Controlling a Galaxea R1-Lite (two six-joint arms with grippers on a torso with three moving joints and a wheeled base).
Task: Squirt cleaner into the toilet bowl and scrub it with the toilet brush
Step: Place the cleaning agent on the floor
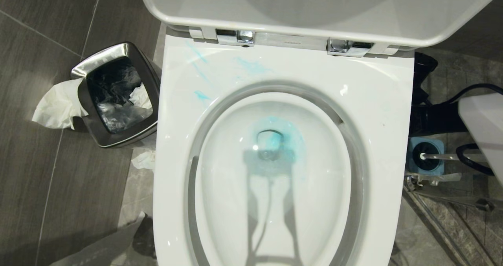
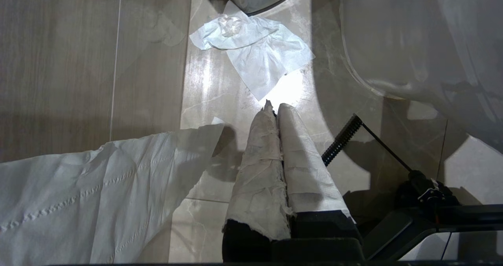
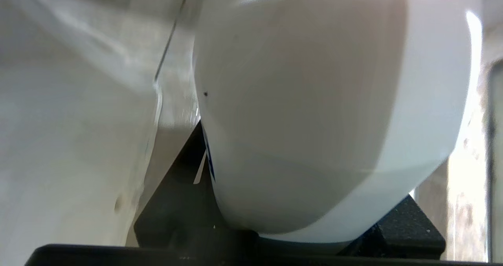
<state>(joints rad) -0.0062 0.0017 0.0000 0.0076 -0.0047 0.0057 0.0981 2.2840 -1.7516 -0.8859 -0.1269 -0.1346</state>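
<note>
1. The toilet bowl (image 1: 377,101) fills the middle of the head view, with its seat and lid (image 1: 314,6) standing up at the back.
2. The cleaner (image 1: 275,134) shows as a blue-green patch in the water at the bottom of the bowl, and pale blue smears (image 1: 202,96) lie on the rim at the back left.
3. The toilet brush (image 1: 436,156) sits in its blue holder (image 1: 412,146) on the floor, just right of the bowl.
4. The right gripper (image 3: 314,234) holds a big round white bottle (image 3: 314,101) between its black fingers.
5. The left gripper (image 2: 275,112) hangs low over the floor, its two paper-wrapped fingers (image 2: 259,164) pressed together with nothing in them.
6. A steel bin (image 1: 118,97) stands left of the bowl, with white tissue (image 1: 59,105) hanging over its side.
</note>
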